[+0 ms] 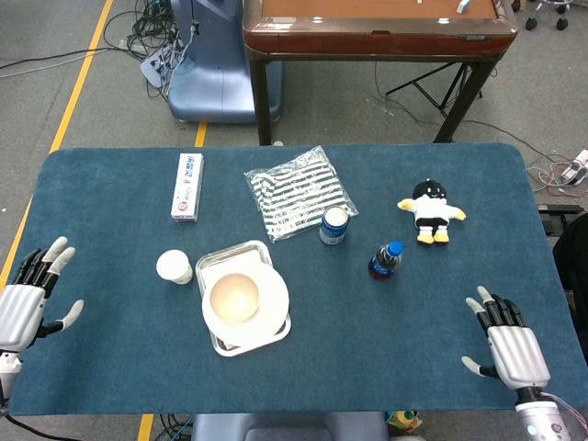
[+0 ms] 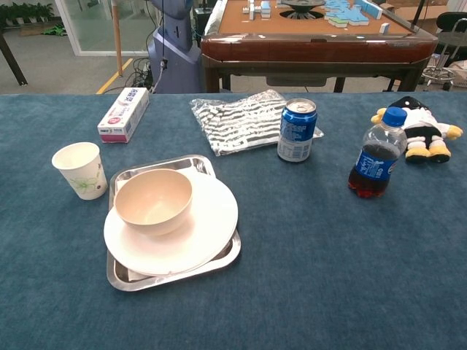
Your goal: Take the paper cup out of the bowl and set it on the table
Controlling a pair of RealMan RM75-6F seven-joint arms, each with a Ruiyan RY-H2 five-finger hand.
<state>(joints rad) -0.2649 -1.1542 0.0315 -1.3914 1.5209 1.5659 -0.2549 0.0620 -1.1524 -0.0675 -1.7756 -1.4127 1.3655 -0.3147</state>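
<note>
On the bench point(image 1: 386, 322), just left of the steel tray point(image 1: 213, 258), the paper cup point(image 1: 174, 266) stands upright on the blue cloth, out of the bowl point(image 1: 233, 296) and at about nine o'clock from it, close to the tray's rim but, as the chest view shows, apart from it; the bowl sits empty on a white plate point(image 1: 272, 308) inside the tray; the left robot hand point(image 1: 23, 304) hangs raised at the bench's far left edge, well apart from the cup, fingers spread and holding nothing; the right robot hand point(image 1: 513, 347) hovers near the bench's five o'clock corner, likewise spread and empty; neither shows in the chest view. By the look of it the task's placing step is done, the cup set down and let go; what remains, I judge, is only to keep both arms clear, since any move back toward the cup risks tipping so light a thing.
</note>
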